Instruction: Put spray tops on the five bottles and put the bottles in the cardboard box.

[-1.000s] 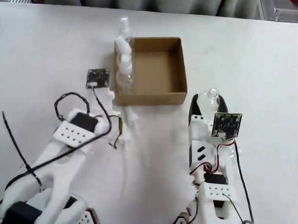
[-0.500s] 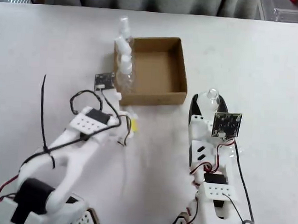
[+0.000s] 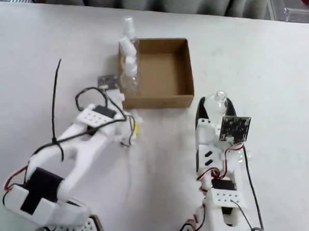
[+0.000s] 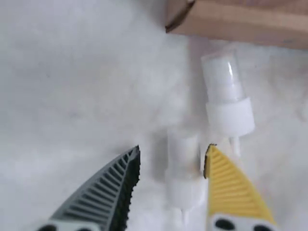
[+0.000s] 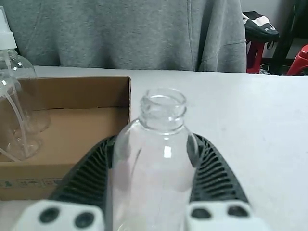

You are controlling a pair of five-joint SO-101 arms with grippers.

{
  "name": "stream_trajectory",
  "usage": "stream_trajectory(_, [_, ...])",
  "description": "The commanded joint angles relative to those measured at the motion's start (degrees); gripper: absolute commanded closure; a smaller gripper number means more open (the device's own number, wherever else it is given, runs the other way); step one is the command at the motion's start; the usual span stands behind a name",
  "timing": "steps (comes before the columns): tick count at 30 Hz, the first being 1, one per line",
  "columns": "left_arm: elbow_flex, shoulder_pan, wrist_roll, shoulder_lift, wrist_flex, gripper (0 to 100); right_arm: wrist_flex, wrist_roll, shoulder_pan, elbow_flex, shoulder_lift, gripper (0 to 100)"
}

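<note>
K: White desk (image 3: 261, 59), grey drape behind. High view first. What changed in the last second?

M: The left arm swung in toward the box (image 3: 155, 101) and stretched forward. The left gripper (image 3: 134, 122) now sits low over the loose spray tops lying just off the box's near left corner. The right arm did not move.

K: Meaning for the task?

M: My reading is that the approach is over and the pick of a top comes next. The capped bottles (image 3: 128, 67) stand along the box's left wall, inside it as far as I can tell.

K: Left wrist view?

M: The left gripper (image 4: 173, 148) points down at the desk with its fingers spread. The dark one (image 4: 122, 178) and the yellow one (image 4: 226, 185) straddle a top (image 4: 183, 166) lying flat, which sits closer to the yellow side. Nothing is gripped yet. A second top (image 4: 226, 96) lies just beyond it, near the box corner (image 4: 231, 21).

K: Right wrist view?

M: The right gripper (image 5: 155, 144) is level, fingers clamped on the bottle (image 5: 156, 163). The bottle is upright with its neck open and no top on it. It is just outside the box's (image 5: 72, 96) near right corner.

K: Pose summary?

M: Left arm extended, wrist pitched down. Right arm parked, holding the bottle up for capping.
</note>
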Motion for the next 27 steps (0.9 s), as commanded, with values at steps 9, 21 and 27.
stream_trajectory(9, [-5.5,-0.4,0.5,4.7,-0.9,79,0.7,-0.2,-0.1,-0.7,-0.9,98.2])
stream_trajectory(21, [-7.2,0.5,0.5,6.4,1.6,94,0.7,-0.2,-0.1,-0.8,-0.9,98.2])
stream_trajectory(27, [-7.2,1.2,0.5,6.3,1.9,80,0.7,-0.2,-0.1,-0.8,-0.9,98.2])
